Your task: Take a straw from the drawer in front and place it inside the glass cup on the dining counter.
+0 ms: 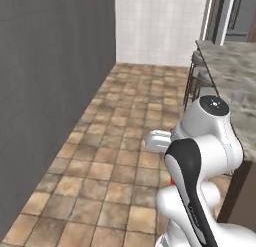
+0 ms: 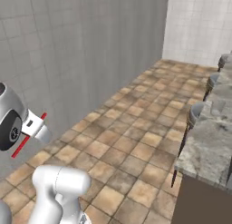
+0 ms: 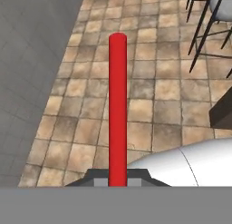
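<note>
Holding one straw (image 3: 118, 109), end effector (image 2: 31, 128) clamped.

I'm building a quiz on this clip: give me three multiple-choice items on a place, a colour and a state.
1. Where is the glass cup?
A. on the floor
B. on the dining counter
C. in the fingers
2. What colour is the straw?
A. blue
B. red
C. white
3. How is the gripper?
A. shut on the straw
B. open and empty
C. holding the cup

B: the clear tumbler stands on the marble slab. B: bright red in the hand view. A: the straw rises from between the fingers.
</note>
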